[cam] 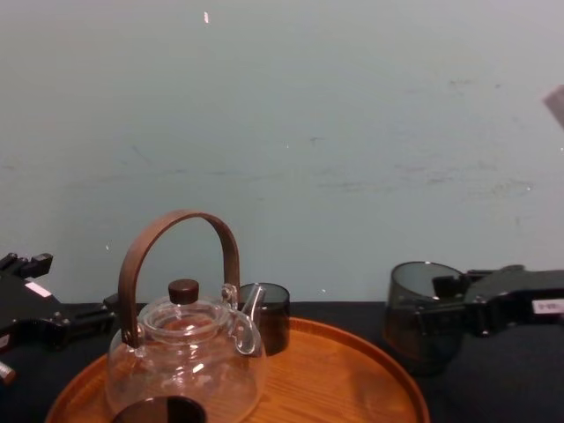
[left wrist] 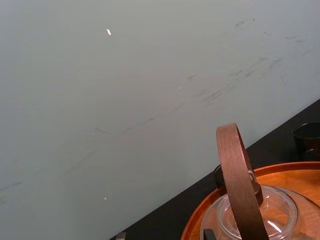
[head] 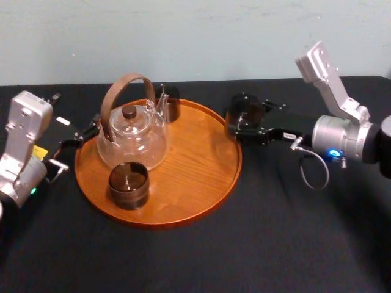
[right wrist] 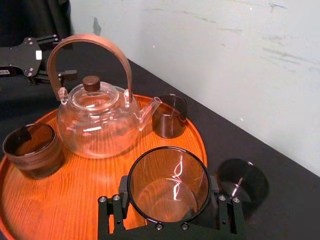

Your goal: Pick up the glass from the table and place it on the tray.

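Note:
The glass [head: 245,113], smoky and cylindrical, hangs upright just off the right rim of the round wooden tray [head: 195,165], a little above the black table [head: 293,232]. My right gripper [head: 244,120] is shut on it. In the right wrist view a finger presses each side of the glass [right wrist: 169,182], with the tray [right wrist: 75,200] close beside it. The chest view has the glass [cam: 421,310] in the right gripper [cam: 434,322] beyond the tray's [cam: 352,379] right edge. My left gripper [head: 85,133] rests open by the tray's left rim.
A glass teapot [head: 131,137] with a brown hoop handle stands on the tray's left half. One dark cup [head: 128,184] sits at the tray's front, another [head: 168,101] at its back. A dark round shape [right wrist: 243,182] lies on the table beside the held glass.

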You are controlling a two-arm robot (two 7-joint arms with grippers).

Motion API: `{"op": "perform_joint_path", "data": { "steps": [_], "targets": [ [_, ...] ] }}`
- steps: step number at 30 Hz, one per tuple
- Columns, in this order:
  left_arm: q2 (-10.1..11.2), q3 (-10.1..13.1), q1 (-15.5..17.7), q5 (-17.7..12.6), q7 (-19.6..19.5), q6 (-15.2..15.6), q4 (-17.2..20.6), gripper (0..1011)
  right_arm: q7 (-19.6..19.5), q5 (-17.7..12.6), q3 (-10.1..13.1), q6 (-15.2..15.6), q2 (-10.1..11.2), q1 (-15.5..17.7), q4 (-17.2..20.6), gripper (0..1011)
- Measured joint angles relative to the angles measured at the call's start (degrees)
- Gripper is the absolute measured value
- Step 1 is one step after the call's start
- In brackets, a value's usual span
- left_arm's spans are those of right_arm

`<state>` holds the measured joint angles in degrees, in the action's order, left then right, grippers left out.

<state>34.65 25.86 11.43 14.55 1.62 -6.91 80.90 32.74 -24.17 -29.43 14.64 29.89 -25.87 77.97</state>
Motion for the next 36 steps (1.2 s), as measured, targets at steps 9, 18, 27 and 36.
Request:
{"op": "perform_joint_path", "data": {
  "steps": [9,18,27,36],
  "targets": [
    [0.0,0.0,0.0,0.0,0.0,0.0,0.0,1001,0.6,1.2,-2.0,-1.9,-3.3,-3.1,-5.1,905],
    [0.0,0.0,0.0,0.0,0.0,0.0,0.0,1001,0.7,2.9,-3.3,-5.5,-6.3,-4.9,-9.5,905],
    [0.0,0.0,0.0,0.0,0.0,0.0,0.0,1001,2.0,3.7,-3.7,-10.0,-9.1,-5.9,-14.1,905],
    [0.0,0.0,0.0,0.0,0.0,0.0,0.0,1001,3.1,4.4,-3.8,-12.2,-11.3,-6.9,-18.3,905]
  ]
}}
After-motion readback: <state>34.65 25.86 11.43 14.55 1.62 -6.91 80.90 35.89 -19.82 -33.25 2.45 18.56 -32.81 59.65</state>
